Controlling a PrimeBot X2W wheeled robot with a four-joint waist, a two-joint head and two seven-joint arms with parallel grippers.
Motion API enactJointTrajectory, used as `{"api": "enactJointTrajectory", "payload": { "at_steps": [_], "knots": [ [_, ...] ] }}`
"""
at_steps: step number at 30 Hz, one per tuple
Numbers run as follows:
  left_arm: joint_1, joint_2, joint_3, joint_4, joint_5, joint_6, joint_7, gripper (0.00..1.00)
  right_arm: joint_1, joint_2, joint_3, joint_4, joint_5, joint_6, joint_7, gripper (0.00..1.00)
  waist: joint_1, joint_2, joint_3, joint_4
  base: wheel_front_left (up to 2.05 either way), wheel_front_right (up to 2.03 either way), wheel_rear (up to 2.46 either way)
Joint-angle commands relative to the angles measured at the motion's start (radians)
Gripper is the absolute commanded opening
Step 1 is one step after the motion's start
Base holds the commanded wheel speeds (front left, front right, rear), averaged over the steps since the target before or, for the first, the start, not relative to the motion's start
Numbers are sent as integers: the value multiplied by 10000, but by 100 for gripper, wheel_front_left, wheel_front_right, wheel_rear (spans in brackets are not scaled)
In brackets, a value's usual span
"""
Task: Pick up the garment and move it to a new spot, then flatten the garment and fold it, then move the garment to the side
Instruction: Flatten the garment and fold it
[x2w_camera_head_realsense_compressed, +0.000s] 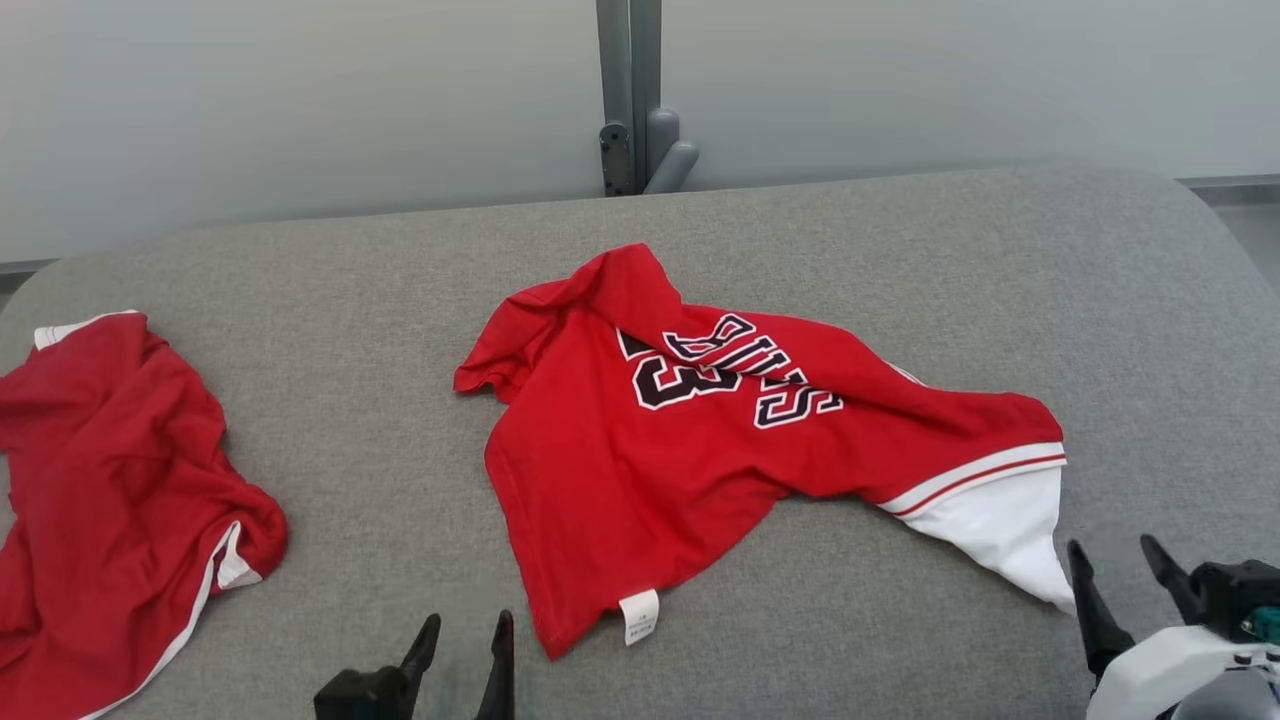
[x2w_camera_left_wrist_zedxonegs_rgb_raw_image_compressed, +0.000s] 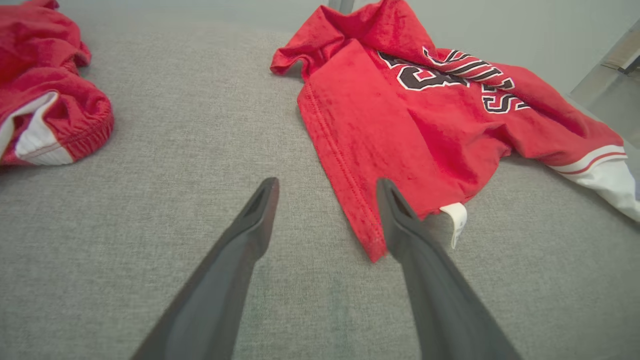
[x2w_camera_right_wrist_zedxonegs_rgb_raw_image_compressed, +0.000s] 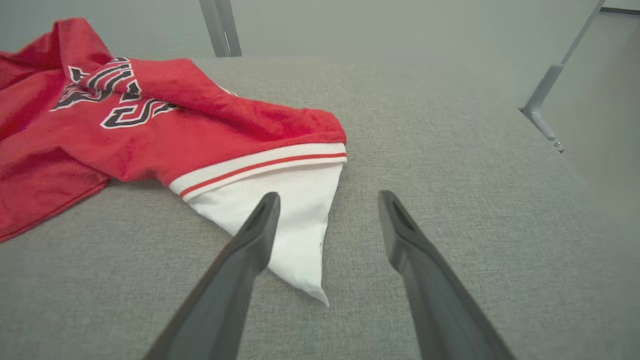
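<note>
From the head view, your crumpled red jersey (x2w_camera_head_realsense_compressed: 640, 470), with black-and-white lettering and a white, red-striped band at one end, lies rumpled at the middle of the grey fabric-covered table (x2w_camera_head_realsense_compressed: 900, 250). Its white care label (x2w_camera_head_realsense_compressed: 639, 615) hangs at the near hem. A second red garment with white trim (x2w_camera_head_realsense_compressed: 110, 480) sits bunched at the table's left edge, well apart from the jersey. A grey metal post (x2w_camera_head_realsense_compressed: 630, 90) stands behind the table against a pale wall. Your left gripper (x2w_camera_head_realsense_compressed: 468, 618) hovers at the bottom edge, just left of the label, with its dark fingers spread. Your right gripper (x2w_camera_head_realsense_compressed: 1112, 545) sits at the lower right with its fingers parted, just beside the jersey's white pointed corner. From the left wrist view, the two fingers stand wide apart and hold nothing. One tip is over bare grey cloth and the other crosses the jersey's near hem corner beside the label, though you cannot tell whether it touches. From the right wrist view, the fingers are likewise wide and empty. One tip overlaps the white panel, whose point lies between the two fingers on the table.
</note>
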Motion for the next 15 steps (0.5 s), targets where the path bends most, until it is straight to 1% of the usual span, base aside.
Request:
{"api": "enactJointTrajectory", "payload": {
  "at_steps": [1,5,7,10,13,15],
  "knots": [
    [-328,26,-130,20,-203,181,272,100,-134,-104,100,164,168,-3,671,100,0,0,174,-79,0,0,0],
    [-782,28,-711,108,-763,542,1045,100,-571,-167,389,304,318,-3,2205,100,0,0,548,-162,0,0,0],
    [-992,27,-1006,153,-1183,665,1363,100,-743,-210,489,386,257,-6,2630,100,0,0,722,-205,0,0,0],
    [-1283,26,-1482,230,-1847,834,1922,100,-1059,-191,561,664,61,-5,2975,100,0,0,958,-237,0,0,0],
    [-1495,33,-1759,352,-2147,1047,2192,100,-1332,-129,631,1059,-64,-5,3119,100,0,0,1115,-236,0,0,0],
    [-1621,33,-1856,403,-2314,1110,2240,100,-1496,-57,637,1316,-54,-5,3136,100,0,0,1195,-228,0,0,0]
  ]
}}
